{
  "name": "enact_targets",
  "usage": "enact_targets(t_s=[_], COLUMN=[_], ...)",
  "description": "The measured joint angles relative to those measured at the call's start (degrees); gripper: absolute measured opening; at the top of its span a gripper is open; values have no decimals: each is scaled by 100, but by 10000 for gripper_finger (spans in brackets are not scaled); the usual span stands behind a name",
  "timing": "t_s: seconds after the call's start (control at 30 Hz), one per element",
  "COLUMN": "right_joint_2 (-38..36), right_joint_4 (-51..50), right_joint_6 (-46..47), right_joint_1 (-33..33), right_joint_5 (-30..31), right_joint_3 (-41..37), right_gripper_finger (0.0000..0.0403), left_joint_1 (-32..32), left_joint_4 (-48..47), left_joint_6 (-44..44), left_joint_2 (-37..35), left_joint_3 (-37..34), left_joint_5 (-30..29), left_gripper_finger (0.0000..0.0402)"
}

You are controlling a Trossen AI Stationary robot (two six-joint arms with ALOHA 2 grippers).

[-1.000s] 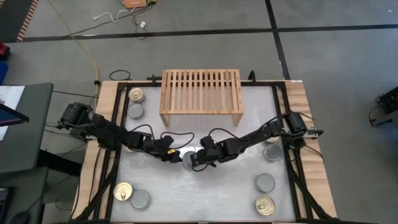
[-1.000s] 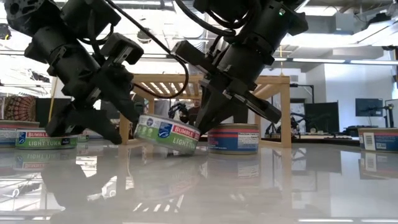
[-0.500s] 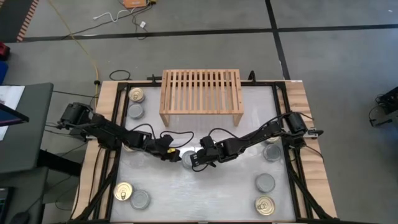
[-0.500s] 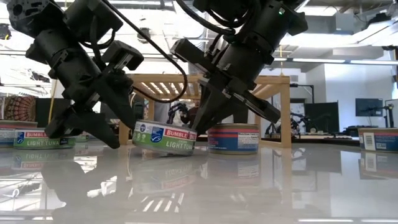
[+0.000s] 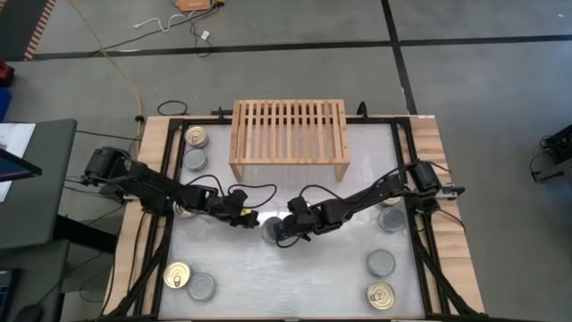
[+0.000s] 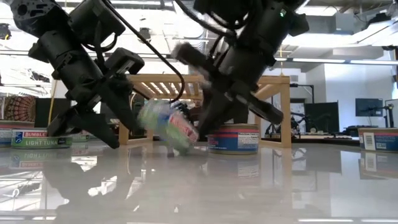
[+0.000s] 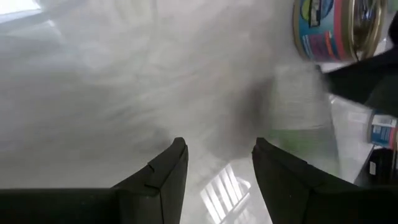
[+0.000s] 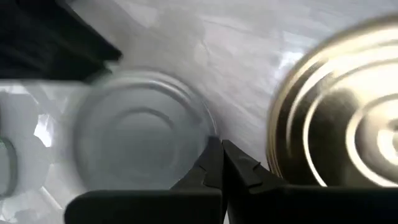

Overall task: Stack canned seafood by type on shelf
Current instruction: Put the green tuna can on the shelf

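From above, a white table point(image 5: 295, 277) carries the shelf point(image 5: 290, 131) at its far edge; both arms meet in front of the shelf over a silver-topped tin point(image 5: 272, 224).

At table height that tin point(image 6: 168, 124) is tilted and blurred.

The left gripper point(image 7: 216, 158) stands narrowly parted, empty.

The right gripper point(image 8: 219, 163) is pinched closed against the tin's rim.

Pale table point(image 5: 295, 277) w/ slatted wood shelf point(image 5: 289, 131) at back, tins point(image 5: 380, 263) round edges.

Overhead, table-level, two wrist close-ups
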Motion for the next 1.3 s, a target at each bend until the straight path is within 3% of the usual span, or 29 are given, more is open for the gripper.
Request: enact_targets(t_s=[0.4, 0.93, 1.3], right_joint_2=[17, 4, -35], right_joint_4=[19, 97, 138], right_joint_6=[-19, -167, -260], right_joint_1=[2, 0, 0], right_joint_5=[39, 83, 85], right_joint_3=[-10, 1, 5], right_gripper_finger=[20, 20, 21], left_joint_1=[21, 88, 120], left_joint_4=[60, 989, 941], left_joint_6=[22, 370, 357], left_joint_2=[-325, -323, -323], left_joint_3=[0, 0, 2], left_joint_5=[-137, -253, -250], left_gripper_finger=[171, 171, 171])
